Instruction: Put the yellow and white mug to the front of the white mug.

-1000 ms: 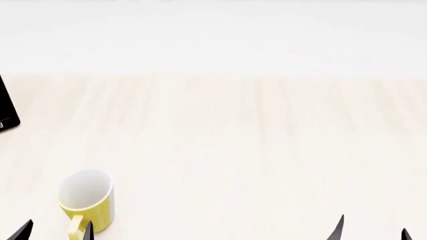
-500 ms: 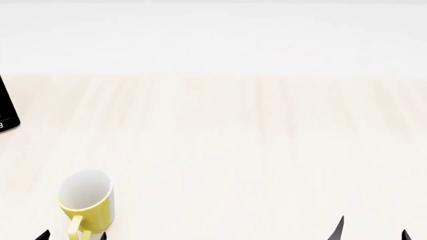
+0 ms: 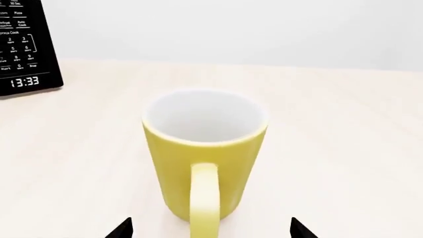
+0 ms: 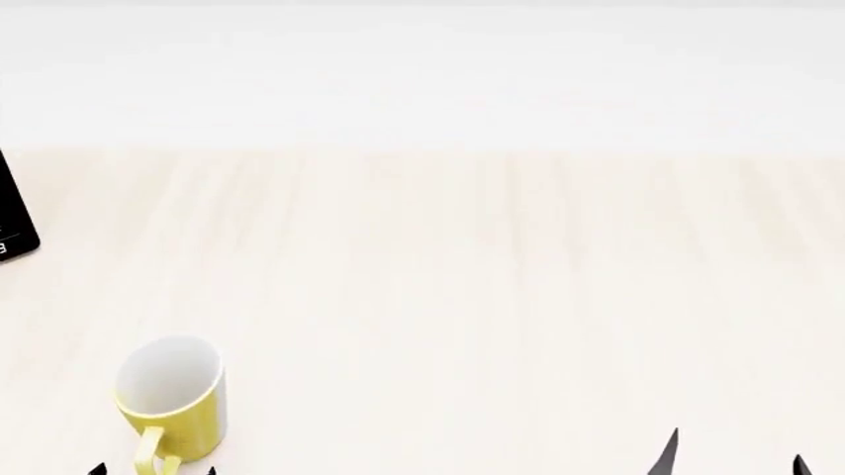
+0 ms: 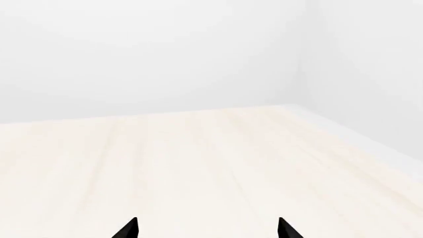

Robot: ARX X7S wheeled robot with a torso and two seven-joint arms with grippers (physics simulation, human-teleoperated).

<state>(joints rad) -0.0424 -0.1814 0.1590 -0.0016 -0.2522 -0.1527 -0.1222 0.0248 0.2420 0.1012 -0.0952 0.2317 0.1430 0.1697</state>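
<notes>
A yellow and white mug (image 3: 203,158) stands upright on the pale tabletop (image 4: 502,297), just ahead of the left end effector (image 3: 210,229), whose tips are spread wide, holding nothing, either side of the mug's handle. A black microwave panel (image 3: 26,47) sits beyond, off to one side. The right end effector (image 5: 206,229) is also spread and holds nothing, with bare tabletop ahead.

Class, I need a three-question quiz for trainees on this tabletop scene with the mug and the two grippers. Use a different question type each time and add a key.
1. True or false: the left gripper is shut on the yellow and white mug.
2. Multiple choice: in the head view, the mug's handle points
A. toward the far wall
B. toward the robot
C. toward the right gripper
3. Fill in: the clock on the black appliance reads ____.

Key:
1. False; its fingertips stand apart on either side of the handle, with gaps showing.
2. B
3. 13:33
</notes>
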